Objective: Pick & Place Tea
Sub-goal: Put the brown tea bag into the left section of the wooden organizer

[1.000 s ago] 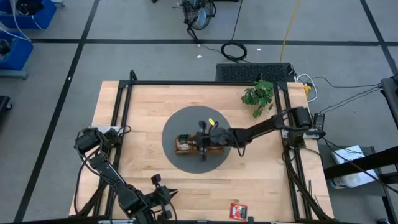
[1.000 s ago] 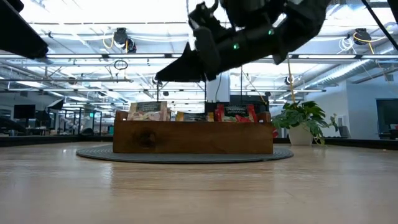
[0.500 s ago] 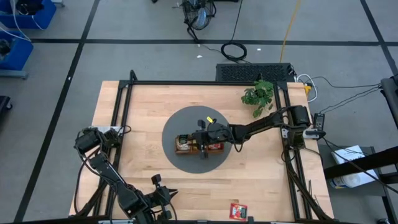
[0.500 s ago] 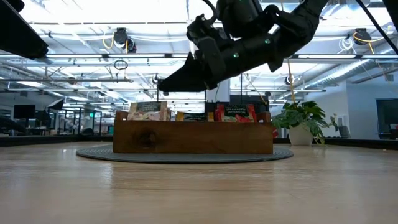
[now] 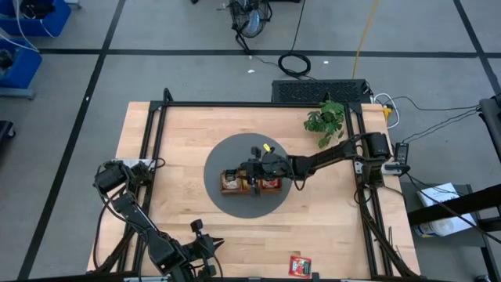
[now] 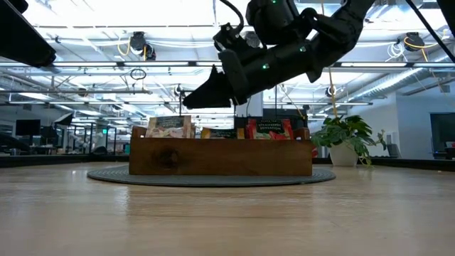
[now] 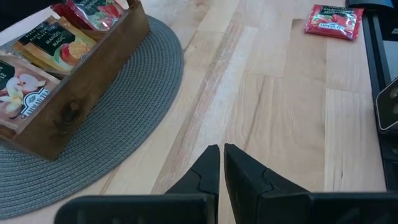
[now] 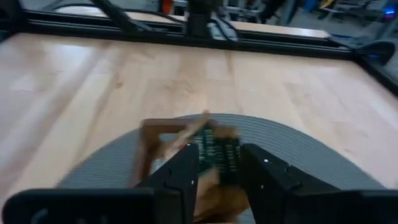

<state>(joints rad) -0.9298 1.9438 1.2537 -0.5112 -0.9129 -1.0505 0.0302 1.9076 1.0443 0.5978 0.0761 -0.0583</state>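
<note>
**Grasping tea in the tray: grip cleanly, then lift straight out**

The right gripper (image 8: 217,163) hangs just above the middle of the wooden tray (image 6: 220,158), its fingers (image 8: 178,171) parted with a clear gap between them. In the right wrist view a dark, blurred packet (image 8: 217,152) shows in that gap, over the tray; whether the fingers touch it yet I cannot tell. The step in hand looks like the grasp of a packet in a compartment.

To do it well, the fingers should close firmly before the wrist rises, so the packet does not stay behind. The lift should go straight up, clear of the tray walls and of the packets standing in it.

The tea is mostly in the tray: beige packets (image 7: 22,93), orange-yellow ones (image 7: 53,46) and red ones (image 7: 93,12) each fill their own compartment, on the grey round mat (image 5: 215,168). One red packet (image 5: 300,265) lies alone near the table's front edge, well apart from the tray.

The left gripper (image 7: 221,163) waits at the front left of the table, fingers pressed together and empty.
</note>
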